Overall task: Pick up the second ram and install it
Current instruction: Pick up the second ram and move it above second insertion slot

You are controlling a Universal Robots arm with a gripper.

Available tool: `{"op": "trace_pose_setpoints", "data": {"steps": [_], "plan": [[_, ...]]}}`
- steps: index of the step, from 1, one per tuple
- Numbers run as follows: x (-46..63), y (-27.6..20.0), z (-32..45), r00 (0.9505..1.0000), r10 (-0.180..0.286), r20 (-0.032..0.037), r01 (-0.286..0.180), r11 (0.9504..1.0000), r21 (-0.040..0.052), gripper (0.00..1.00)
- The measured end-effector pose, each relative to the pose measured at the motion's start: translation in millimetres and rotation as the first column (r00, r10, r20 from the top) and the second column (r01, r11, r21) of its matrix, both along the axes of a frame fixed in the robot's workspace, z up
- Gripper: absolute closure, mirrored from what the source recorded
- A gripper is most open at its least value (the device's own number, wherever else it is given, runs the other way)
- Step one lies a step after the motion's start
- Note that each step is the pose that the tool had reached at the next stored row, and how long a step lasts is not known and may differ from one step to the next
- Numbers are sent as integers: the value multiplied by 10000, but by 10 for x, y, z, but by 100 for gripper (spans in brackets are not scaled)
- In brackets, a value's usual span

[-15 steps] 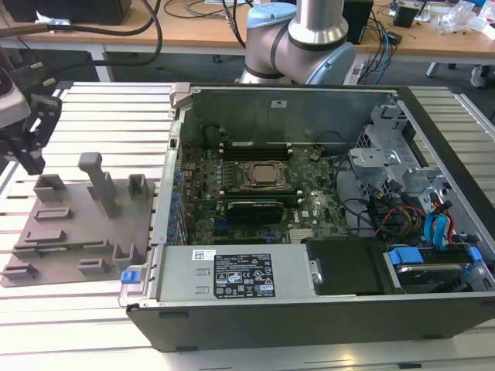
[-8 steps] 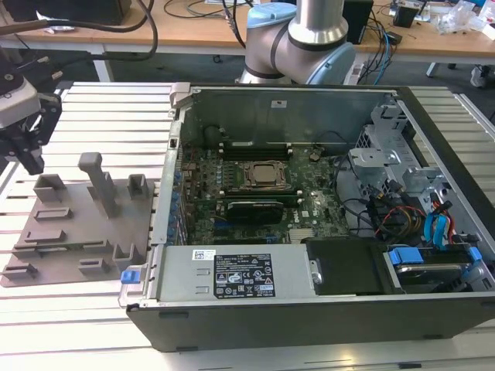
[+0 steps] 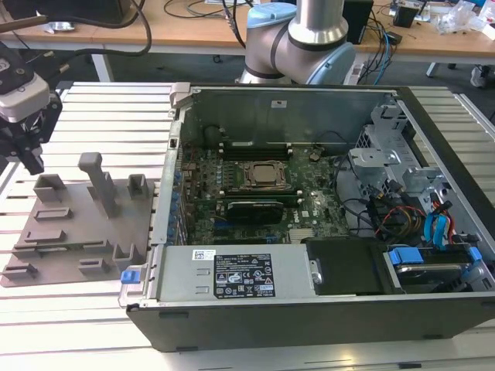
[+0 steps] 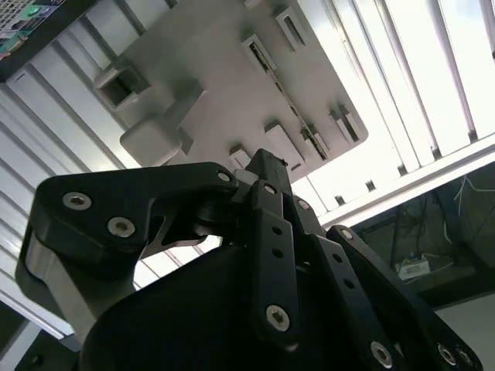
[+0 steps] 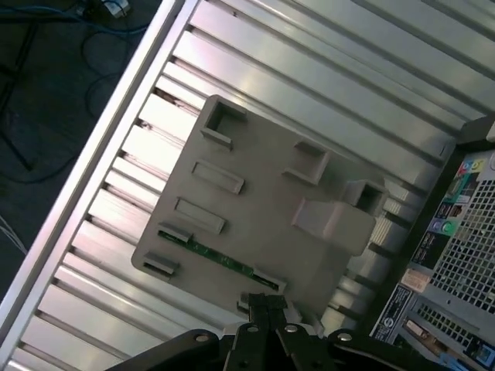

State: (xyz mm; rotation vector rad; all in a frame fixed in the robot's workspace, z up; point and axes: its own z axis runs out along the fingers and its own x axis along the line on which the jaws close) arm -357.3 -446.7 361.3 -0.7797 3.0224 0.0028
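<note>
The second ram [image 5: 220,260] is a thin green stick lying on edge in a slot of the grey plastic tray [image 5: 263,197], held between two end blocks; it also appears as a thin line [image 4: 298,116]. My gripper [image 3: 31,161] hangs above the tray's far corner at the exterior view's left, apart from the ram. Its black fingertips [image 5: 267,303] are pressed together with nothing between them, and the second wrist view shows the same closed tip [image 4: 263,158]. The tray [image 3: 77,228] lies on the slatted aluminium table.
The open computer case [image 3: 309,309] stands to the exterior view's right of the tray, with the motherboard and square CPU socket [image 3: 265,175] inside. Cables and a drive cage [image 3: 387,166] crowd its right side. An upright grey post [image 3: 99,182] rises from the tray.
</note>
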Motion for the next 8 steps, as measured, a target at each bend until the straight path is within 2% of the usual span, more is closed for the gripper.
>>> {"op": "trace_pose_setpoints", "data": {"steps": [4,8], "plan": [[0,0,0,9990,443,-1,-443,9990,-1,90],[0,0,0,9918,1275,-1,-1275,9918,0,90]]}}
